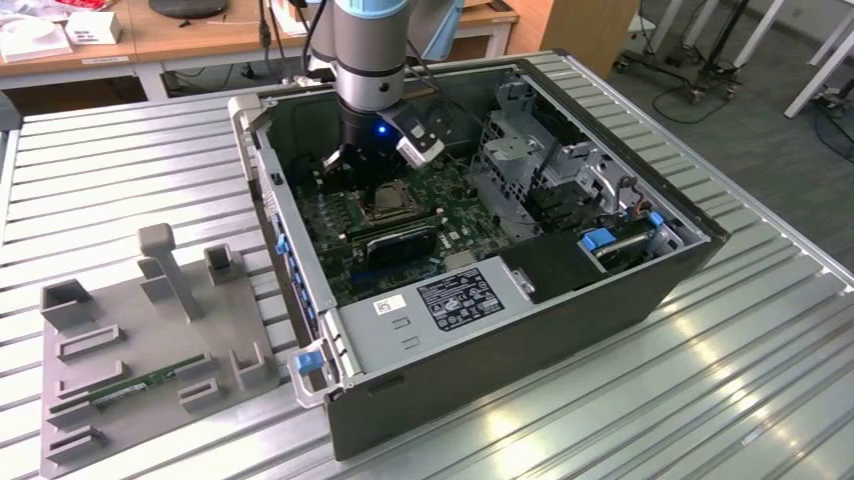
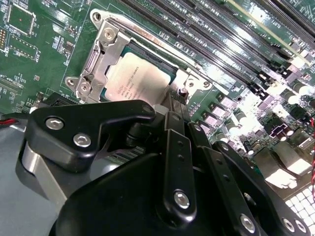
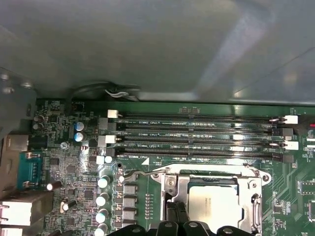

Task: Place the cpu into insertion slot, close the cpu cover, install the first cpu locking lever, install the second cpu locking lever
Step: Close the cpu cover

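Observation:
The cpu (image 2: 140,78) (image 3: 214,204), a pale square chip, lies flat in the insertion slot (image 1: 390,203) on the green board. The cpu cover (image 2: 101,59) (image 3: 211,179), a silvery frame, lies down around the chip's face. A thin wire locking lever (image 3: 140,173) runs along one side of the socket. My gripper (image 3: 177,212) (image 2: 173,102) (image 1: 378,178) hangs low over the socket's edge, beside the chip. Its two dark fingers stand together, shut, with nothing visible between them. The fingertips hide the socket edge beneath them.
The open computer case (image 1: 641,290) lies on a ribbed metal table, its walls close around the arm. Several long memory slots (image 3: 197,137) run beside the socket. A row of capacitors (image 3: 103,196) stands nearby. A grey fixture tray (image 1: 134,340) lies at the exterior view's left.

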Action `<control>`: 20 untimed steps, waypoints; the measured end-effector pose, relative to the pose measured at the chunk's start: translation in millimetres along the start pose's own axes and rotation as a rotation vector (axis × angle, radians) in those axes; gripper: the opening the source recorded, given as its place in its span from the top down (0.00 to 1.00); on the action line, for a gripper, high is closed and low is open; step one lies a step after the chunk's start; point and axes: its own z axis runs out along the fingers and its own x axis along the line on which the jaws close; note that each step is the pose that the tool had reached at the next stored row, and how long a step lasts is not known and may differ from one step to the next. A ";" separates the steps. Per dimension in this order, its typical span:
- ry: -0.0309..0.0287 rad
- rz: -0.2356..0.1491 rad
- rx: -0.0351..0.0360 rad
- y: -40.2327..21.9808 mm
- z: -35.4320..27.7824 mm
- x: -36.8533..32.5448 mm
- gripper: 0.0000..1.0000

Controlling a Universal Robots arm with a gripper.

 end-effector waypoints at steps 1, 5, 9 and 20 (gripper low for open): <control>-0.0001 0.000 -0.0001 0.0 0.0 0.0 0.89; -0.0003 0.001 -0.0004 0.0 0.2 0.2 0.89; -0.0005 0.009 -0.0004 0.0 0.5 0.5 0.89; -0.0012 0.021 -0.0006 0.0 1.1 0.6 0.89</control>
